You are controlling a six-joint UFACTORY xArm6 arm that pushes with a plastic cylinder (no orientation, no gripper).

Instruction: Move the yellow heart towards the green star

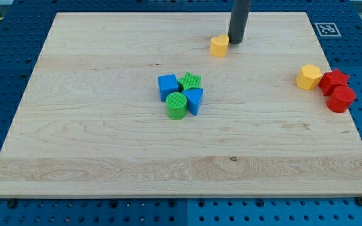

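Note:
The yellow heart (219,46) lies near the view's top, right of centre. My tip (236,42) stands just to its right, touching or almost touching it. The green star (190,81) sits near the board's middle, below and to the left of the heart. It is packed in a cluster with a blue cube (168,86), a green cylinder (176,105) and a blue triangle (194,100).
A yellow hexagon (308,76) lies at the view's right, next to a red star (334,80) and a red cylinder-like block (341,99). The wooden board (93,144) lies on a blue pegboard table. A marker tag (327,29) sits at the top right.

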